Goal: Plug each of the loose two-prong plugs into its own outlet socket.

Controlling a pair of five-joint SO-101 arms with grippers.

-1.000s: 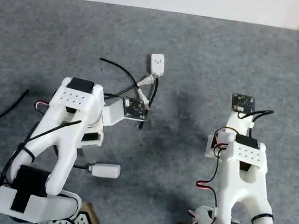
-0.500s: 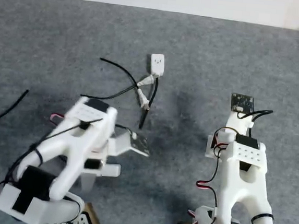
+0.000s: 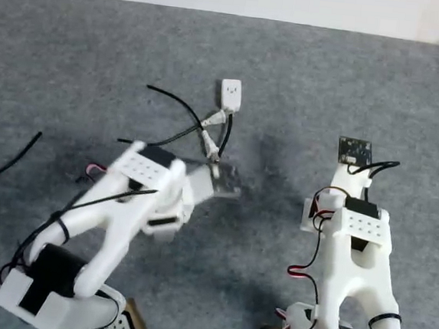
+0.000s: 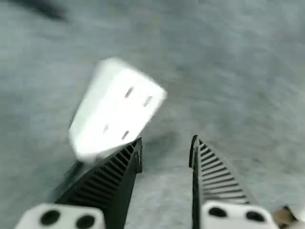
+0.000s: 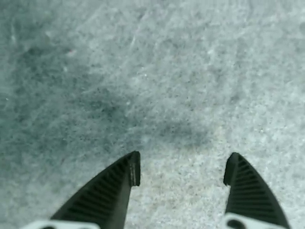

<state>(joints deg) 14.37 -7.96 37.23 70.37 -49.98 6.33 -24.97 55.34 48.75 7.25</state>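
step: likely reaching for a plug | left fingers (image 4: 119,176) parted, empty; outlet socket (image 4: 116,114) just past one tip, outside the gap | right fingers (image 5: 112,188) parted over surface (image 5: 157,71) | advice: centre gap on loose plug (image 3: 208,142), grip its body squarely, prongs free

Entry: 1 white outlet block (image 4: 116,119) sits just ahead of the left gripper (image 4: 167,148), off 1 fingertip. We see open grey carpet (image 4: 238,71) between and beyond its parted fingers. Black cables (image 3: 227,138) cross just past it. Right gripper (image 5: 183,169), fingers spread: open carpet ahead.
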